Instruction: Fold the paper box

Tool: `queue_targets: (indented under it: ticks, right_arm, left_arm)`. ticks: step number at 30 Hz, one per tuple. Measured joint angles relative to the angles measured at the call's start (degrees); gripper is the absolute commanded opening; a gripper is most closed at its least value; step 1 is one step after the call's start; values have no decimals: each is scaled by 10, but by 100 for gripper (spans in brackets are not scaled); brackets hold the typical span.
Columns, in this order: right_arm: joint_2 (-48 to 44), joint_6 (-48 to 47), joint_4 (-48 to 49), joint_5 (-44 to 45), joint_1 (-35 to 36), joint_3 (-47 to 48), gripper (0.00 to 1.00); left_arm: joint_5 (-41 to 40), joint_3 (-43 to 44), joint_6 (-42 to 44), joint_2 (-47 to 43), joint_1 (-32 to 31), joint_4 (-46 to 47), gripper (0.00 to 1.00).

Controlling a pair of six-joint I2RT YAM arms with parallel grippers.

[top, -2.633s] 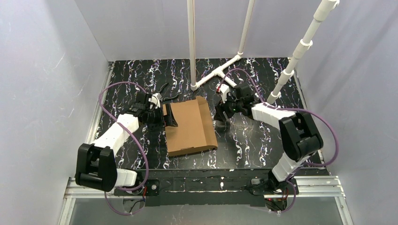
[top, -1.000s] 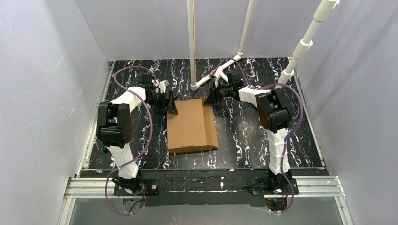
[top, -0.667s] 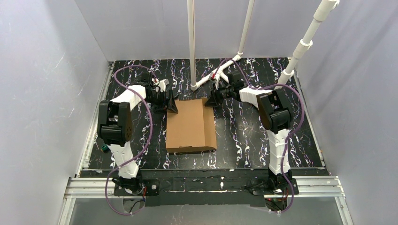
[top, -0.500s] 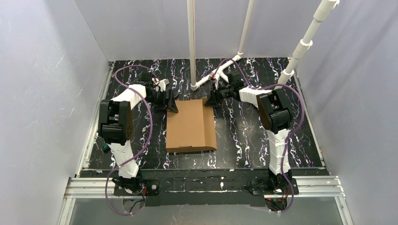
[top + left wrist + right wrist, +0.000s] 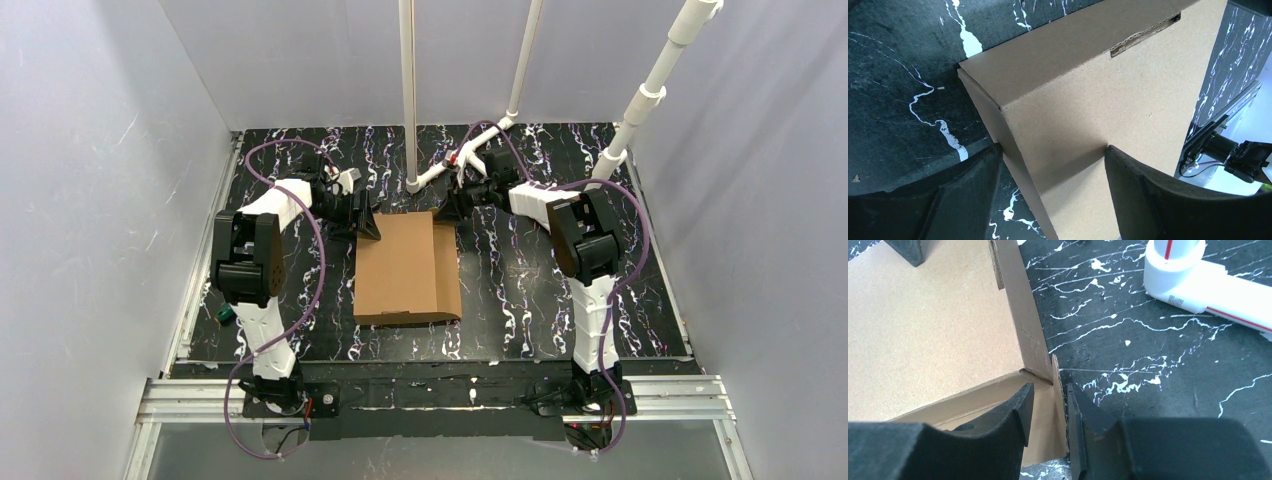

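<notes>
Brown corrugated cardboard paper box [image 5: 405,265] lies flat about mid-way on the black, white-veined table [image 5: 520,290]. The top panel is down and it looks mostly folded. Its far edge is near the white plastic pipe fitting [image 5: 1198,280] but apart from it.

Your left gripper [image 5: 1053,147] is at the far-left corner with its jaws spread wide across the corner edge. One finger is by the side wall and the other is over the top face. I can't tell if either presses, so count it as a brace, not a grip.

Your right gripper [image 5: 1050,390] is at the far-right corner, jaws narrowed around a small upright cardboard tab [image 5: 1060,405]. The outer finger touches the tab and a slit shows on the inner side, so by my read it isn't pinched yet.

The likely step is tucking that corner tab in. To do it well:
- Hold the left side where it is so the box can't slide or rotate.
- Close the right jaws squarely on the tab, low near its crease, not at the tip. Corrugated card buckles if bent off the score.
- Swing it inward along the wall in one slow arc.
- Push toward the box, not toward the pipe fitting.
- Watch the top panel. If it lifts at the corner, ease off.
</notes>
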Motion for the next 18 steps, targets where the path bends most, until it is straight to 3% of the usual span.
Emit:
queue_targets:
  ticks: [9,16,18]
  right_arm:
    - [0,-11,0,-3,0,14,15]
    - [0,-34,-7,-5,0,14,1]
    - [-1,-39,-9,-6,0,13,1]
  left_arm:
    - [0,0,-2,0,0,0,71]
    - [0,2,-7,2,0,-2,69]
    - [1,6,-10,7,1,-4,69]
